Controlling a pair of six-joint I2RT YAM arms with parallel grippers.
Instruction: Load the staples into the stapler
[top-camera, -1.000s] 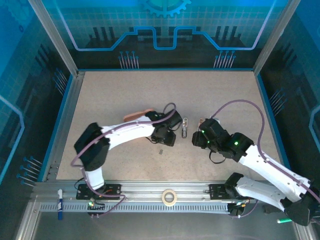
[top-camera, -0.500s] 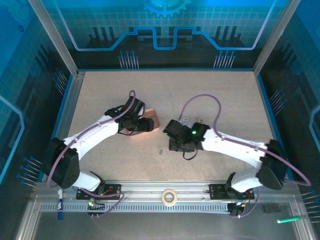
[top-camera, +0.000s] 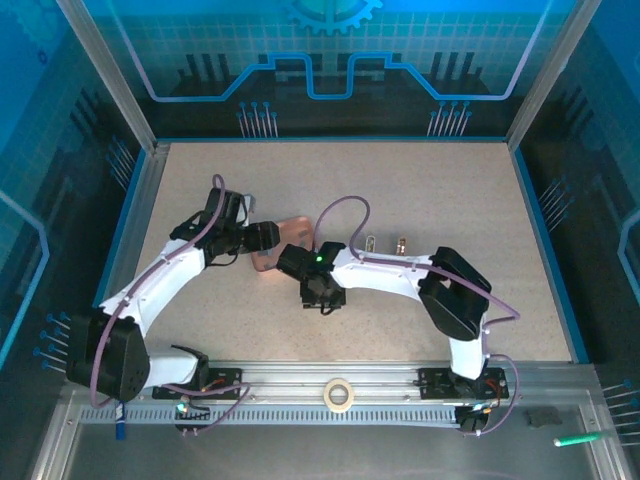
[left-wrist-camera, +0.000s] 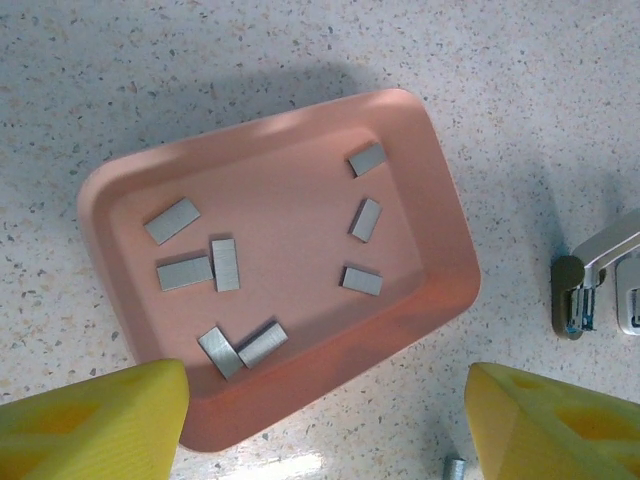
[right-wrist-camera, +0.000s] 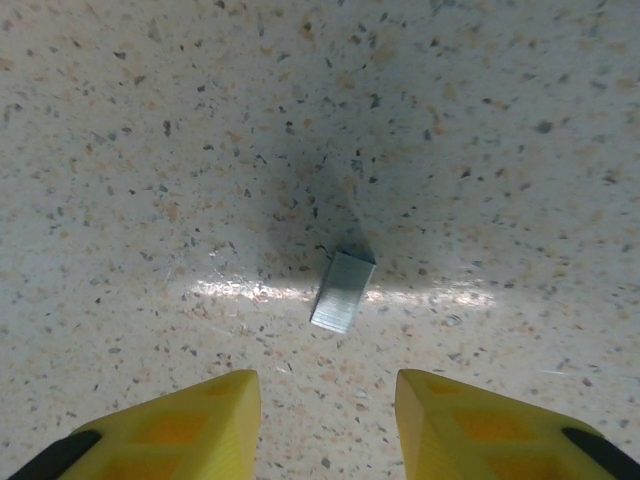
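Rail along the near edge of the speckled beige tabletop (top-camera: 450, 180), carrying a pale roll of tape (top-camera: 339, 393) between my two arm bases.

Beyond the rail, my right pincer (top-camera: 322, 297) is stretched leftward over the middle of the tabletop and points down at the surface. In the right wrist view its yellow fingertips (right-wrist-camera: 170, 430) stand apart, released, with bare tabletop in the gap between them. One short grey metal staple strip (right-wrist-camera: 342, 291) lies flat on the tabletop just beyond the tips, roughly in line with the gap, slightly tilted and touching neither finger.

Farther out and to the left lies the shallow pink plastic tray with rounded corners (left-wrist-camera: 290, 220). Eight light grey metal staples (left-wrist-camera: 225, 265) rest on its floor: five toward one end, two of these side by side and two touching at a corner, and three spaced apart toward the other end.

My left pincer (top-camera: 262, 238) hangs over the tray. In the left wrist view its yellow fingers (left-wrist-camera: 100, 420) are spread wide, released, one over the tray's near corner and the other over bare tabletop beside it. Nothing is gripped.

To the right of the tray, apart from it, sits the small silver metal stapler with a dark end (left-wrist-camera: 600, 270). In the top view a second small metallic piece (top-camera: 401, 244) lies just to its right, too small to identify.
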